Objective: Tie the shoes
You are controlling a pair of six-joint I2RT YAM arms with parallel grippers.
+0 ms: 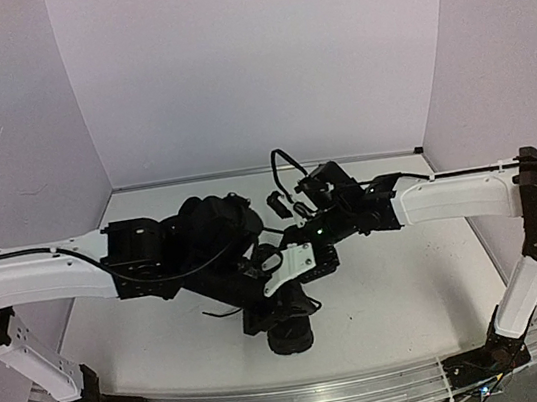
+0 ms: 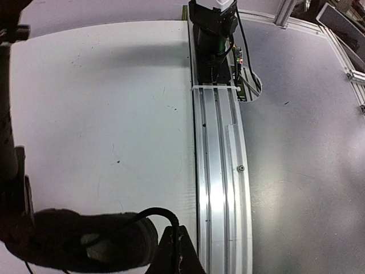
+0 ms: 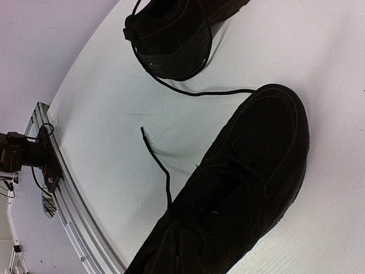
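Laces (image 3: 160,162) trail loose beside the near sneaker (image 3: 245,182), so tying seems unstarted. Left pincer (image 2: 178,251) and right pincer (image 1: 296,260) are pinched closed; next, carry the left one's lace across the shoe.

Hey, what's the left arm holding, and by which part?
The shut left gripper seems to pinch a thin black lace arching up from the shoe, apparently near its free end; the exact spot is hidden.
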